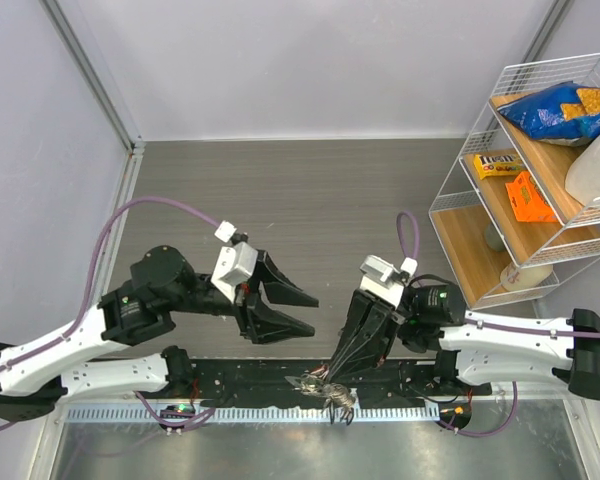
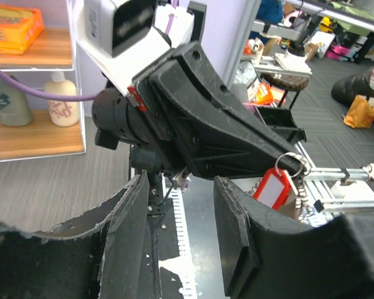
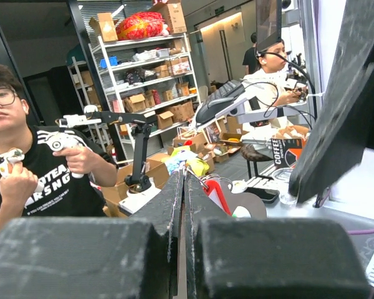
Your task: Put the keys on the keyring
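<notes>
My right gripper (image 1: pixel 330 374) is shut on the keyring (image 1: pixel 323 388) and holds it high over the table's near edge. In the left wrist view the thin wire ring (image 2: pixel 292 163) sits at the right gripper's tip, with a red plastic tag (image 2: pixel 273 190) and a silver beaded chain (image 2: pixel 303 200) hanging from it. In the right wrist view the shut gripper (image 3: pixel 186 177) pinches the ring, with the red tag (image 3: pixel 217 195) behind. I cannot make out separate keys. My left gripper (image 1: pixel 312 314) is open and empty, to the left of the ring; its jaws (image 2: pixel 179 193) stand wide apart.
A wire shelf (image 1: pixel 480 215) with snack packs and a bottle stands at the right. A black base plate (image 1: pixel 240 380), a white toothed strip (image 1: pixel 130 411) and a shiny metal sheet (image 1: pixel 280 450) run along the near edge. Purple cables loop off both arms.
</notes>
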